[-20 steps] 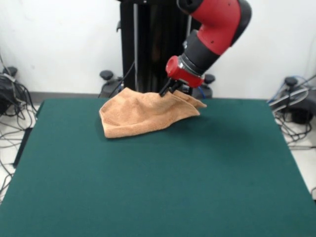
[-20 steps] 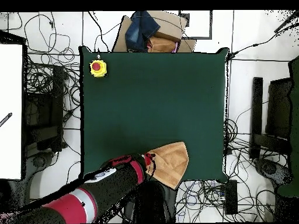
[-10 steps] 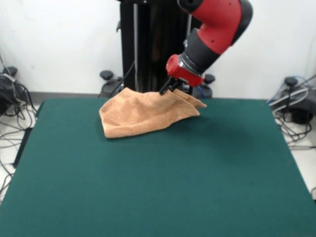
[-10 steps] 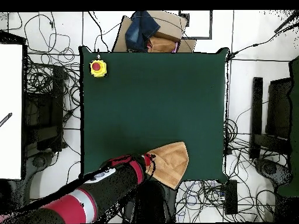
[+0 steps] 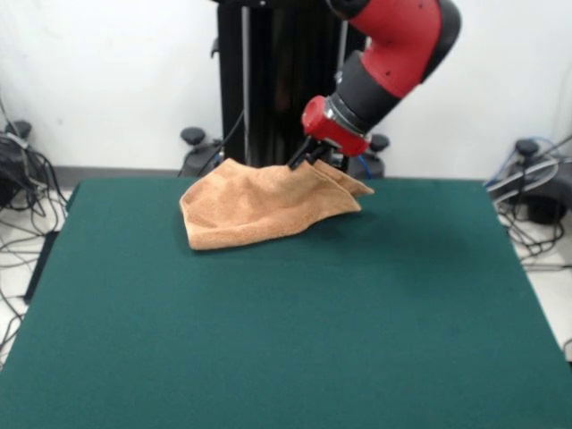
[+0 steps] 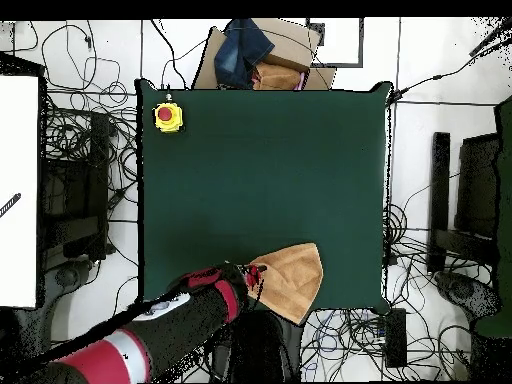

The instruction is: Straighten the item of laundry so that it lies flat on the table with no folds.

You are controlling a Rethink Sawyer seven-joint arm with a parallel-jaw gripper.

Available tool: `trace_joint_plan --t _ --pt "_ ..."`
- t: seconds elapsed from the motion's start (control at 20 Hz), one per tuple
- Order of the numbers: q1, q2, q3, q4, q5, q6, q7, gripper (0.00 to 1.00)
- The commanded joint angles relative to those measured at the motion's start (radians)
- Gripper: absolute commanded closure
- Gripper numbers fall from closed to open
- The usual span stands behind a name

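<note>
The gripper (image 5: 307, 162) is touching the towel (image 5: 259, 206) — its fingertips are at the raised edge — whether clamped is staying unclear.

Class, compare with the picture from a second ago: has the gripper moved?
Yes, slightly. The gripper has risen a little against the black pedestal behind it, staying at the towel's raised edge.

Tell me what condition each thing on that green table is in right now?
towel: bunched and folded, not flat, lying near the table edge closest to the robot.
gripper: at the towel's raised edge; whether it is open or shut cannot be told.
table: mostly bare green top.
yellow box with red button: sitting at a table corner, untouched.
</note>
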Motion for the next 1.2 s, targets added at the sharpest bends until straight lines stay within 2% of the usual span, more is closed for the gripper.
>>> trace_joint_plan --t 0.05,0.3,0.5,1.0,1.2 --pt "0.172 0.193 -0.064 0.022 0.353 -0.137 0.557 1.0" --pt "0.25 0.239 -0.104 0.075 0.539 -0.166 0.589 1.0" --pt "0.273 0.266 -0.112 0.074 0.607 -0.169 0.582 1.0" --pt "0.31 0.296 -0.133 0.066 0.642 -0.133 0.586 1.0" --pt "0.254 0.231 -0.097 0.072 0.528 -0.107 0.472 1.0"
